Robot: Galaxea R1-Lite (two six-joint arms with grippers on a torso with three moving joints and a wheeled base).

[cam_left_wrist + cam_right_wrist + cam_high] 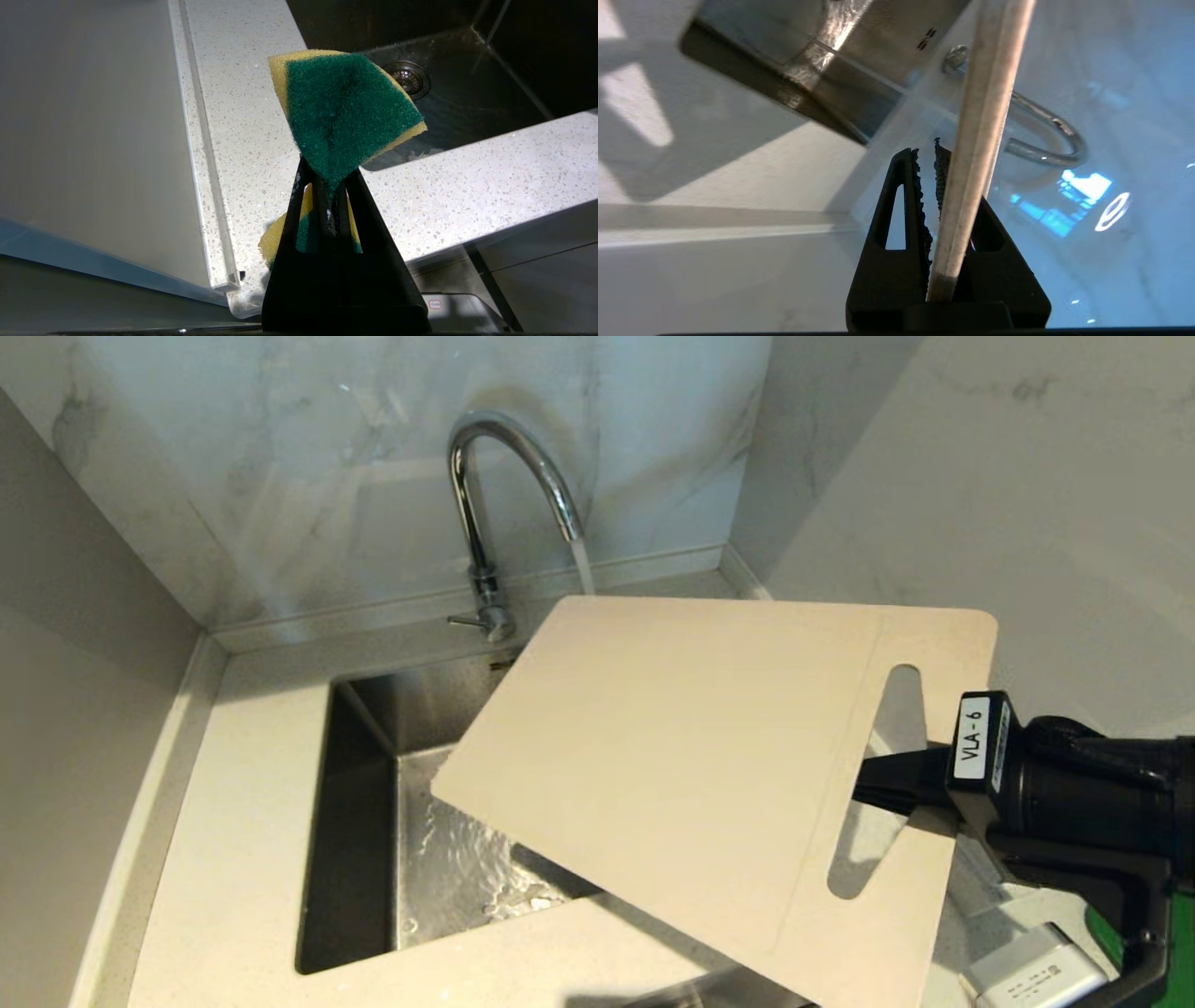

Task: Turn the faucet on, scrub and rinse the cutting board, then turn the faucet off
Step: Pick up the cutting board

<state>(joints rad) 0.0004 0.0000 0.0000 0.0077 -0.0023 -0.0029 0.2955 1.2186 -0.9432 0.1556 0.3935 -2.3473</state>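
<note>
Chrome faucet [481, 504]: behind the sink [359, 859], water streaming from its spout.
Left gripper [329, 186]: fingers pressed together on a green-and-yellow sponge [343, 109], above the speckled counter [247, 116] beside the basin.
Cutting board [691, 765]: cream, tilted over the sink, far corner near the stream.
Right gripper [873, 784]: clamped on the board's edge by the slot handle.

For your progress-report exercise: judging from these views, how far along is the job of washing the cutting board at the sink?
Done: the faucet is on, with water running from its spout. In hand: the right gripper holds the cutting board tilted over the sink, its top edge by the stream; the left gripper clamps a sponge beside the sink. Left: whether scrubbing has happened cannot be told; the faucet is not yet off.
</note>
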